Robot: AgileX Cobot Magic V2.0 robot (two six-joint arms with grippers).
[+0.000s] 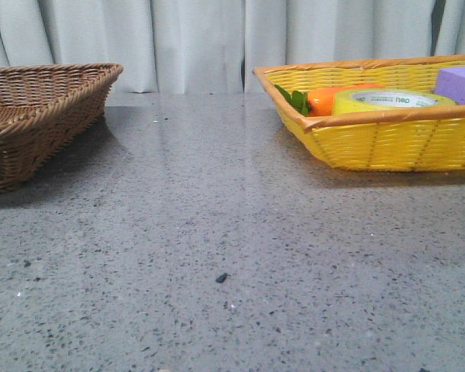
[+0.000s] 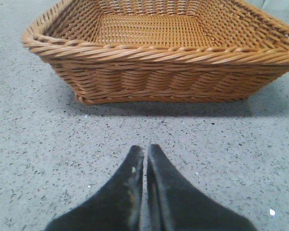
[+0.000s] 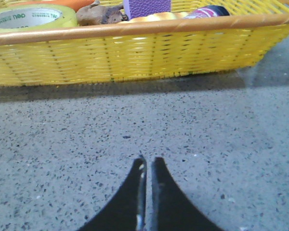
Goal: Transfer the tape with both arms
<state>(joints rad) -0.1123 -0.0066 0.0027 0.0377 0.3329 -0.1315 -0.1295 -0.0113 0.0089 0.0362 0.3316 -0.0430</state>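
The yellow tape roll (image 1: pixel 393 101) lies flat in the yellow basket (image 1: pixel 387 143) at the right of the table, its white core with green lettering facing up. It also shows in the right wrist view (image 3: pixel 31 18). My right gripper (image 3: pixel 148 160) is shut and empty, low over the table in front of the yellow basket. My left gripper (image 2: pixel 146 148) is shut and empty, low over the table in front of the brown wicker basket (image 2: pixel 159 53). Neither arm shows in the front view.
The yellow basket also holds an orange carrot (image 1: pixel 333 99) with green leaves, a purple block (image 1: pixel 459 83), a brown lump (image 3: pixel 98 14) and a dark can (image 3: pixel 209 10). The brown basket (image 1: pixel 39 116) stands at the left, with nothing in it. A small dark speck (image 1: pixel 222 277) lies on the table.
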